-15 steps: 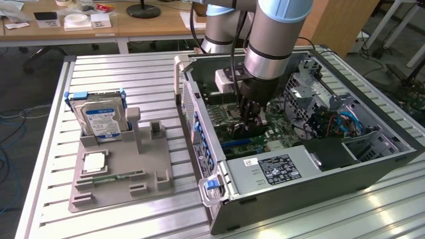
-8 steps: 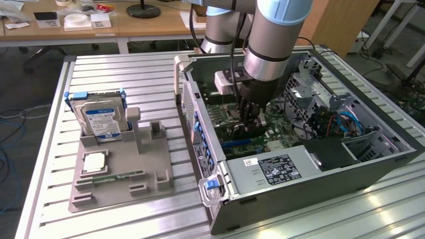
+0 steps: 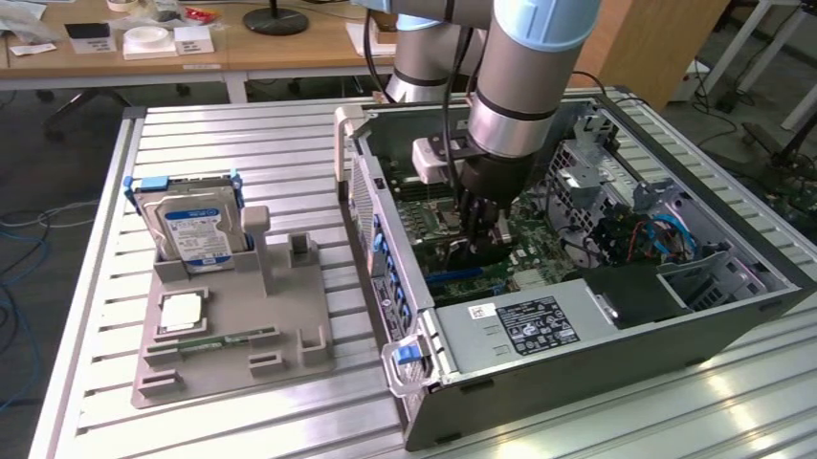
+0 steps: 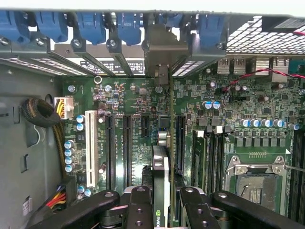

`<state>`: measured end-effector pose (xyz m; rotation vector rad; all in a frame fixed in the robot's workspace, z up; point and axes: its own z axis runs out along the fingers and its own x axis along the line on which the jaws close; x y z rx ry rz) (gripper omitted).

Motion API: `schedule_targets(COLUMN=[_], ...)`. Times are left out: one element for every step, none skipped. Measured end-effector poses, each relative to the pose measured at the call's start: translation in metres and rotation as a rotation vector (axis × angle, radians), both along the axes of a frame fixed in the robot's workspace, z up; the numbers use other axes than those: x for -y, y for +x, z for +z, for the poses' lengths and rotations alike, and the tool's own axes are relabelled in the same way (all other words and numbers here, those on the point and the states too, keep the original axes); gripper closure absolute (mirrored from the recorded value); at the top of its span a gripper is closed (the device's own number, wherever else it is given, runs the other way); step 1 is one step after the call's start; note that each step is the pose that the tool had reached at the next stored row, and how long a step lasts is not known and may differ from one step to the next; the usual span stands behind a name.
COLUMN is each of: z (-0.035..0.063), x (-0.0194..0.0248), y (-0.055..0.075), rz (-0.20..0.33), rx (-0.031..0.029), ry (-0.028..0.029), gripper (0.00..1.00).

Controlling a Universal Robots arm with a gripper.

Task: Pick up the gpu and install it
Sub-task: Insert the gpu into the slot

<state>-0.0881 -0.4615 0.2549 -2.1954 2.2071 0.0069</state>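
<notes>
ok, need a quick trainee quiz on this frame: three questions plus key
1. True or false: the gripper holds the gpu edge-on over the motherboard.
2. What stands upright in the grey holder at the exterior view's left?
3. The gripper is: A) inside the case B) over the holder C) off the table.
Key: 1 true; 2 the hard drive; 3 A.
</notes>
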Motion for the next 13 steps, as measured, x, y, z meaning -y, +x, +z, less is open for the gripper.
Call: schedule_targets(z=[-0.0006, -0.0010, -0.0014, -0.0018, -0.0024, -0.0030, -0.0034, -0.0035, -0.0034, -0.0035, -0.0036, -0.0045, -0.0055], x=[0.0000, 0.0000, 0.0000, 0.0000, 0.0000, 0.0000, 0.0000, 0.0001, 0.0001, 0.0001, 0.0000, 0.0000, 0.0000], y=[0.0000, 0.0000, 0.0000, 0.0000, 0.0000, 0.0000, 0.0000, 0.0000, 0.0000, 0.0000, 0.0000, 0.0000, 0.0000], rz=[0.000, 0.000, 0.000, 0.000, 0.000, 0.000, 0.000, 0.000, 0.000, 0.000, 0.000, 0.000, 0.000], rx=[0.0000, -0.0001, -0.0001, -0.0001, -0.0001, -0.0002, -0.0001, -0.0002, -0.0002, -0.0002, -0.0002, -0.0001, -0.0001], ry=[0.0001, -0.0001, -0.0003, -0.0003, -0.0002, -0.0002, -0.0002, -0.0004, -0.0005, -0.0005, -0.0003, -0.0002, -0.0002], gripper=[0.73, 0.73, 0.73, 0.73, 0.73, 0.73, 0.73, 0.73, 0.73, 0.73, 0.73, 0.73, 0.73])
